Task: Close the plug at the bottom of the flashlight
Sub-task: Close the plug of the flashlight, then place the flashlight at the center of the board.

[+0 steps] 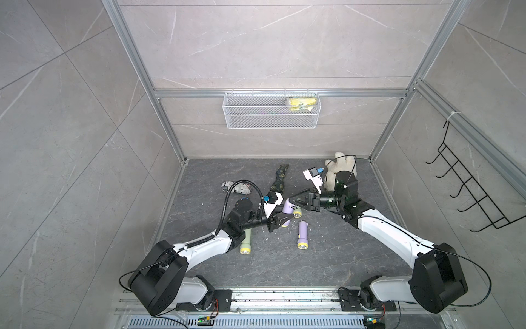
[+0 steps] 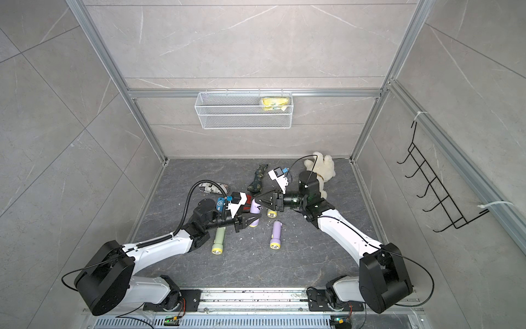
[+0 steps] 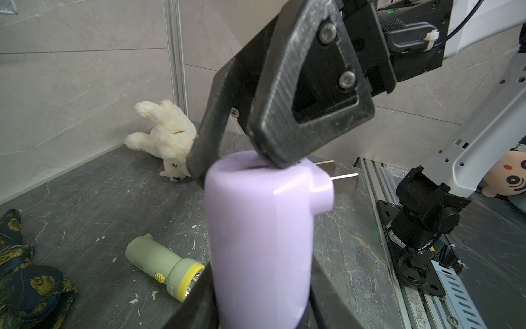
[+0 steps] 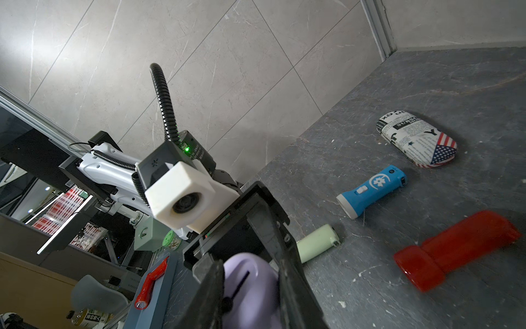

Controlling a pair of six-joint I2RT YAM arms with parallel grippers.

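- Progress, nearest first: the left gripper (image 2: 254, 219) is clenched round the lower body of the lilac flashlight (image 3: 256, 228). It holds it up off the table (image 1: 327, 256), butt end raised toward the other arm.
- The plug (image 3: 343, 182) is not closed. Two flat metal blades stick out sideways from the lug at the butt, clear of the dark slot in the end face.
- The right gripper (image 3: 233, 168) sits right at that butt end. One finger runs down the far side and the other tip rests on the end face beside the slot. The jaws stand partly apart, and whether they pinch the body cannot be told.
- Judgement: lifting and presenting look done, and folding the blades in is the whole job left.
- Materials now. The sage-green flashlight (image 1: 245, 242) lies by the left arm, a matte plastic barrel with a yellow ring round the lens. The second lilac flashlight (image 1: 302, 235) lies near it, the same rounded cylinder.
- The held one is glossy moulded plastic with a bright highlight, probably slick against the hard, ribbed black fingers.
- The table is dark and veined like stone, flecked with white bits.
- Farther out lie the blue flashlight (image 4: 373, 190) and the translucent red flashlight (image 4: 455, 247), then an oval newsprint case (image 4: 417, 139).
- Beyond that come a floppy dark floral pouch (image 1: 280, 179) and a fluffy cream plush toy (image 1: 337, 171) near the back corner.
- A white mesh basket (image 1: 270, 111) hangs on the wall.
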